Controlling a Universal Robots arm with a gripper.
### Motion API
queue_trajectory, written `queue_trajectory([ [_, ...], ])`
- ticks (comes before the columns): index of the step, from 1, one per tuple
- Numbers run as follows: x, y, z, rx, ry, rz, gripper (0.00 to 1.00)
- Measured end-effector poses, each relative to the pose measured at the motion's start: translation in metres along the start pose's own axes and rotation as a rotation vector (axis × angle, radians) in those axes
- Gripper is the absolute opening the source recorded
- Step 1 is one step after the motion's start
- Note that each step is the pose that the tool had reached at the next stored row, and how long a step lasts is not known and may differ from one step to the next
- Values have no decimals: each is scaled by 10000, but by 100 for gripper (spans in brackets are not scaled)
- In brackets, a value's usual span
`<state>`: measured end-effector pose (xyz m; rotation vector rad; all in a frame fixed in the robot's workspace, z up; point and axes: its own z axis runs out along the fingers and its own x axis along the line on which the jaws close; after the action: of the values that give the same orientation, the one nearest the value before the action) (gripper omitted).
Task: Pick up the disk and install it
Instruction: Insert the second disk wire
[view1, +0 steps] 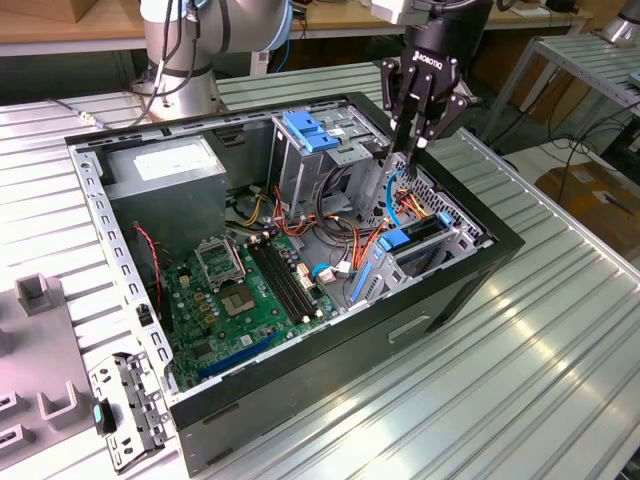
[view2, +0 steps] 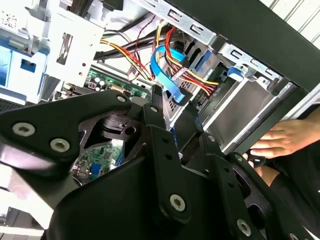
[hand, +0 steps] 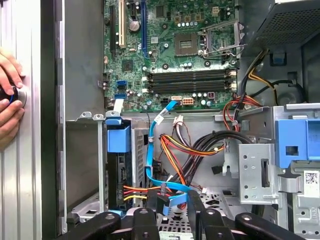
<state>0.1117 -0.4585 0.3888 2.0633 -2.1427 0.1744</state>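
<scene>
A robotics lab: aluminium-profile workbench (view1: 560, 330), opened computer case (view1: 300, 250), cardboard boxes (view1: 590, 195)

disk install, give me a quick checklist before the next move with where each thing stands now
1. Disk slotted upright in the case: ok.
2. Disk fully seated: cannot tell.
3. Gripper above the disk's corner of the case: ok.
4. Blue cable clear of the gripper: not ok, it runs right under it.
5. Person's hand away from the case: not ok, it rests beside it.

Cables (hand: 170, 165) crowd gap between disk (hand: 119, 165) and grey cage (hand: 260, 170), open above.
</scene>
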Motion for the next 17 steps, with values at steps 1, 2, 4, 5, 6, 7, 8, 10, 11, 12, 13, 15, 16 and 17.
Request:
queue_trajectory([
  [1,-4,0,6,2,48,1,38],
  [2,-5,0,14,4,102,3,38],
  [4,-8,-1,26,8,206,6,38],
  [5,-10,-1,35,10,285,9,38],
  [6,-12,-1,42,12,345,13,38],
  [7,-15,-2,54,13,407,16,38],
  [8,-17,-2,61,14,445,19,38],
  [10,-27,-3,80,16,517,25,38],
  [11,-34,-6,100,18,535,24,38],
  [12,-38,-9,115,18,537,25,38],
  [13,-41,-11,130,18,547,25,38],
  [15,-46,-16,152,19,596,26,38],
  [16,-48,-19,161,20,628,27,38],
  [17,-50,-21,170,22,673,29,38],
])
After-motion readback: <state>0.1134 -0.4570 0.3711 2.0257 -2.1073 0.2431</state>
